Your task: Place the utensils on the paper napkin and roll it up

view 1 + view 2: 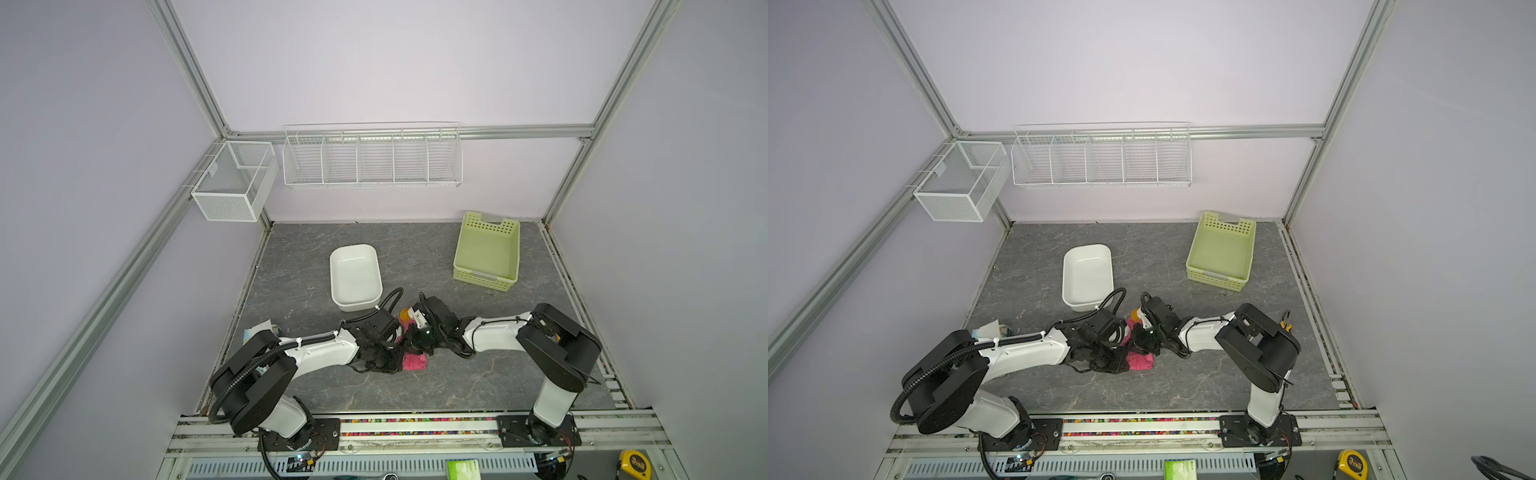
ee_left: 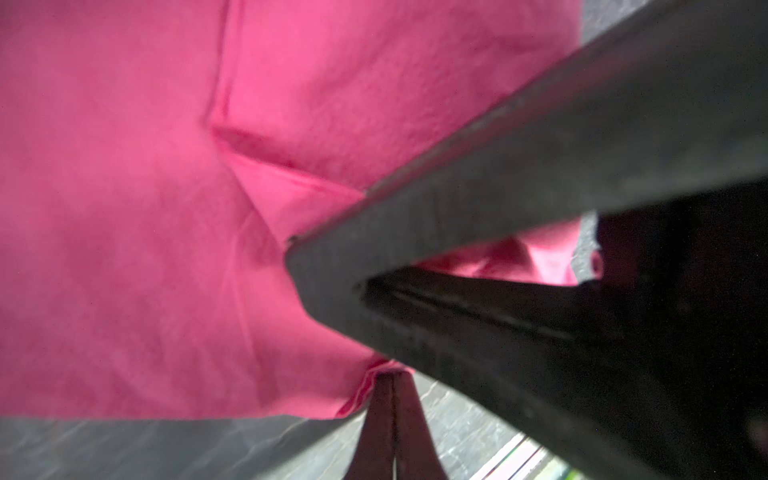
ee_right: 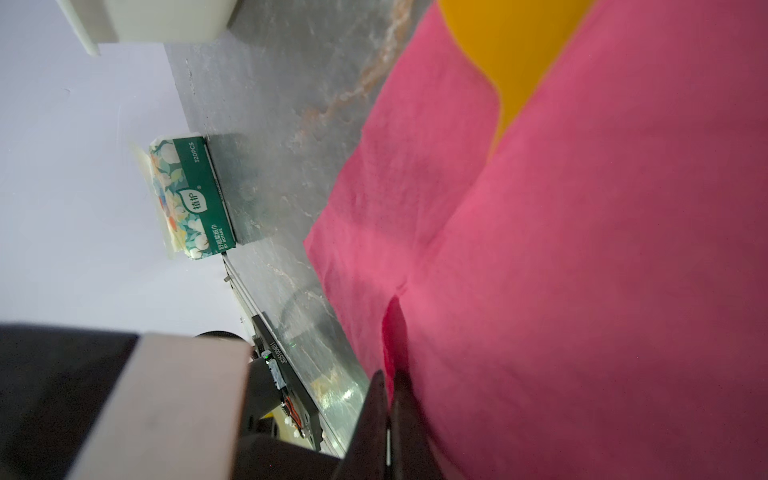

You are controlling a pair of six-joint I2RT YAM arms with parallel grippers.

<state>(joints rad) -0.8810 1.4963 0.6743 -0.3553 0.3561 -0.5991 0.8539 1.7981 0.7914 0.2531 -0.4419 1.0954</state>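
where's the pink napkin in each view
Top view: napkin bunched near the tabletop's front centre.
Top view: same spot.
Left wrist: fills most of the picture.
Right wrist: covers about half the picture.
Shared landmark: grey marbled tabletop beneath it.

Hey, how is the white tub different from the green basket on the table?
The white tub has smooth, solid walls and rounded corners; the green basket has perforated walls and squarer corners. The tub sits near the middle of the table; the basket sits in its far right corner. The basket also looks somewhat bigger than the tub. Both are open-topped, upright and look empty.
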